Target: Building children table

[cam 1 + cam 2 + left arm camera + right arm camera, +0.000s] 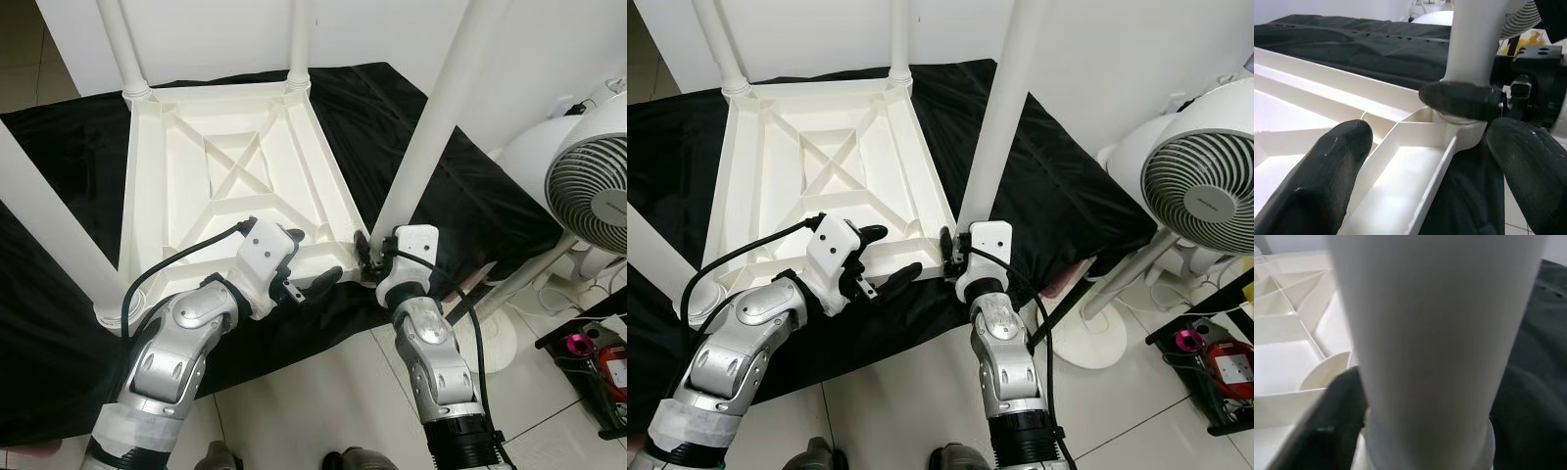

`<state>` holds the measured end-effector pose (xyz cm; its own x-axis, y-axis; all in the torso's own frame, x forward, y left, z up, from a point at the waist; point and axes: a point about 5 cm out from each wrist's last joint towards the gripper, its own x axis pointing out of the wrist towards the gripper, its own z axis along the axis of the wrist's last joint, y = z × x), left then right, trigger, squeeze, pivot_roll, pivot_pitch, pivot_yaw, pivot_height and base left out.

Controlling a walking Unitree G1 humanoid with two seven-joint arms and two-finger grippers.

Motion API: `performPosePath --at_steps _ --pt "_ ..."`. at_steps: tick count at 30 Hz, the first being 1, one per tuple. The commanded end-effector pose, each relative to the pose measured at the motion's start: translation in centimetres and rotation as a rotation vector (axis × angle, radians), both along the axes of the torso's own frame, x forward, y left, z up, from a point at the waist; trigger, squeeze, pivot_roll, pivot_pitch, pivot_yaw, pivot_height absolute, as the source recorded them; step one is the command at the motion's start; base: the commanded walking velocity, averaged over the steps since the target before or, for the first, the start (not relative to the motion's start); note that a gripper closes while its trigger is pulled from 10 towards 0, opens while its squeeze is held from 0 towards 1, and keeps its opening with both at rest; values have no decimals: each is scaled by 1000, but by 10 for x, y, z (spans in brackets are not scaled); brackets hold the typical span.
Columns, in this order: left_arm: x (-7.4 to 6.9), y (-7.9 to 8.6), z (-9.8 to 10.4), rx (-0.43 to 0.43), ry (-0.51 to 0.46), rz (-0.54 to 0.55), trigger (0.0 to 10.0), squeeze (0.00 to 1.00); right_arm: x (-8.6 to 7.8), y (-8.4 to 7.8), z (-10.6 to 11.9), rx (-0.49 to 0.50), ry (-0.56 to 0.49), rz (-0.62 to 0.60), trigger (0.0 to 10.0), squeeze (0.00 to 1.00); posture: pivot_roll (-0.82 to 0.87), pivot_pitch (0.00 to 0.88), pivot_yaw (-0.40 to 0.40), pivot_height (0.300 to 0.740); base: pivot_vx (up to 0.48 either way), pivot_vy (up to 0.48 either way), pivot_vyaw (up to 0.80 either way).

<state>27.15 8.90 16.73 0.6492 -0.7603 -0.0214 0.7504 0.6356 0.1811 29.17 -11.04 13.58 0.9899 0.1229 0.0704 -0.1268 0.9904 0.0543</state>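
The right gripper (pixel 364 257) is clamped round the foot of the upright leg (pixel 431 137), which rises straight up from its fingers at the tabletop's (pixel 235 166) near corner. Just beside it, the left gripper (pixel 312 262) straddles the rim, spread and empty.

Bright, even indoor light, sharp head views, soft blur on the table leg (pixel 1435 352) filling the right wrist close-up.

We see upturned table top (pixel 196 157): smooth cream plastic, slight sheen. Leg (pixel 431 127): same smooth plastic. Cloth (pixel 431 166) beneath: black fabric, creased, faintly shiny. Floor (pixel 323 401): glossy pale tile. Arms: brushed silver metal; left gripper (pixel 312 260) fingers (pixel 1322 171) matt black, rubbery.
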Motion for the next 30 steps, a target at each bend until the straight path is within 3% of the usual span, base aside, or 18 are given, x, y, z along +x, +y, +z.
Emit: performPosePath --at_steps 1,4,8,9,13,17,23,29,30 --pt "2 1 -4 8 20 29 10000 0 0 -4 -2 18 16 0 10000 1000 -99 99 -9 740 0 0 0" --pt "3 -4 -4 -2 17 19 10000 0 2 -11 -3 -22 -18 104 10000 1000 -96 82 -12 740 0 0 0" --pt "2 -6 -4 -4 17 15 10000 0 2 -13 -3 -34 -23 131 10000 1000 -96 79 -11 740 0 0 0" --pt "2 -7 -4 -4 17 7 10000 0 3 -16 -2 -54 -37 180 10000 0 -95 73 -10 740 0 0 0" --pt "1 -9 -4 -3 16 0 10000 0 5 -21 1 -77 -49 228 10000 0 -92 67 -10 740 0 0 0" --pt "5 -10 -2 -4 6 -2 10000 0 13 -32 11 -160 -85 404 10000 0 -97 55 -4 740 0 0 0" --pt "7 -13 -1 -5 0 -14 10000 0 25 -31 17 -269 -77 591 10000 0 -102 38 7 740 0 0 0" --pt "7 -14 -2 -7 0 -14 10000 0 31 -34 14 -329 -53 663 10000 0 -94 28 -6 740 0 0 0" --pt "7 -15 -2 -9 -2 -12 10000 0 32 -35 13 -333 -46 682 4941 0 -90 27 -12 740 0 0 0"
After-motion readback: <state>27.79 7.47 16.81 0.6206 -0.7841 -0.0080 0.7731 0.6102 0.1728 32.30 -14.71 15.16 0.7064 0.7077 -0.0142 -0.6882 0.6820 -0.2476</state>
